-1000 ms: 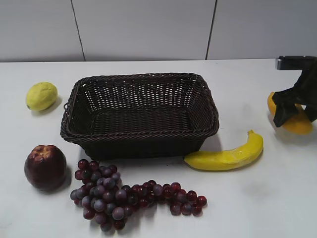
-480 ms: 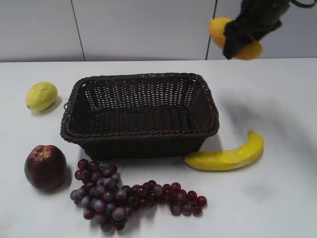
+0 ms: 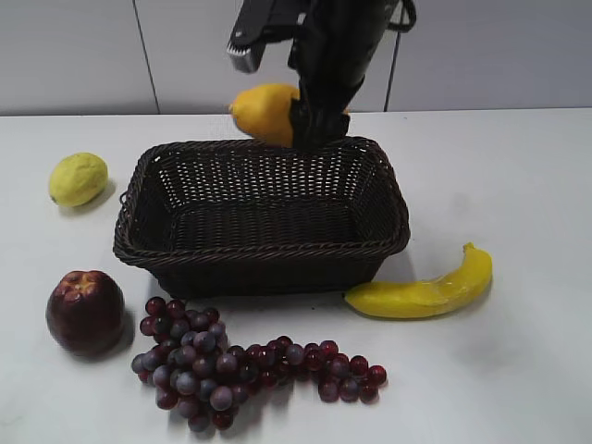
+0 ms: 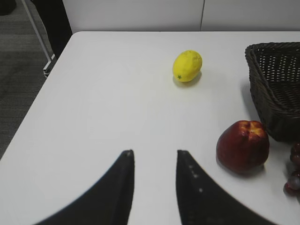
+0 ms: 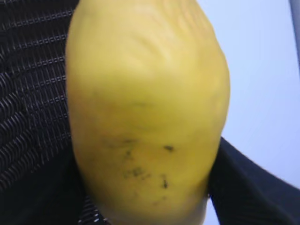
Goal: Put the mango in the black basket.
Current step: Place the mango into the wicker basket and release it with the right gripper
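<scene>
The orange-yellow mango (image 3: 264,112) hangs in the air over the back rim of the black basket (image 3: 185,250), which stands mid-table. My right gripper (image 3: 310,125) is shut on the mango from its right side. In the right wrist view the mango (image 5: 147,110) fills the picture with the basket's weave (image 5: 28,93) behind it on the left. My left gripper (image 4: 152,154) is open and empty above bare table; the basket's corner (image 4: 274,89) shows at the right of its view.
A lemon (image 3: 77,178) lies left of the basket, also in the left wrist view (image 4: 187,65). A red apple (image 3: 84,312) (image 4: 243,146) and a bunch of purple grapes (image 3: 240,365) lie in front. A banana (image 3: 425,289) lies at the basket's front right.
My right gripper has lifted the mango from the table at the far right, carried it up and left, and now holds it lower over the basket's back rim.
</scene>
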`<action>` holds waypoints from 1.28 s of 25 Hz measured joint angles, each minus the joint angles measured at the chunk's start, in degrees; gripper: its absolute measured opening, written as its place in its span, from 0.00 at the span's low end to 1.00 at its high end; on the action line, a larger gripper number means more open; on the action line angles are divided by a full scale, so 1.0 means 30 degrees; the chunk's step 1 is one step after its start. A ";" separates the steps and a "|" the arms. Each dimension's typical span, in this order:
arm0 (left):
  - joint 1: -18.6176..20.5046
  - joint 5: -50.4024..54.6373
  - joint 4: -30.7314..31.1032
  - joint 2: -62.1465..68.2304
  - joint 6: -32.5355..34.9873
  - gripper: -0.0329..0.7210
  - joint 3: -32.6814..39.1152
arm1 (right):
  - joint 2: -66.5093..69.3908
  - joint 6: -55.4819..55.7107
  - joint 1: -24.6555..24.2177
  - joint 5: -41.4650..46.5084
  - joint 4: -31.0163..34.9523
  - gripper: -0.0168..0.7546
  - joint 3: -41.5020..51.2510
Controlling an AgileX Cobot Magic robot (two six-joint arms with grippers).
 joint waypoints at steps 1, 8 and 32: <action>0.0000 0.0000 0.0000 0.0000 0.0000 0.36 0.0000 | 0.0402 -0.0210 0.0089 0.0000 0.0000 0.71 0.0000; 0.0000 0.0000 0.0000 0.0000 0.0000 0.36 0.0000 | 0.2658 -0.3804 0.0249 0.0595 0.1309 0.71 0.0000; 0.0000 0.0000 0.0000 0.0000 0.0000 0.36 0.0000 | 0.2626 -0.2100 0.0361 0.0739 0.2169 0.79 0.0000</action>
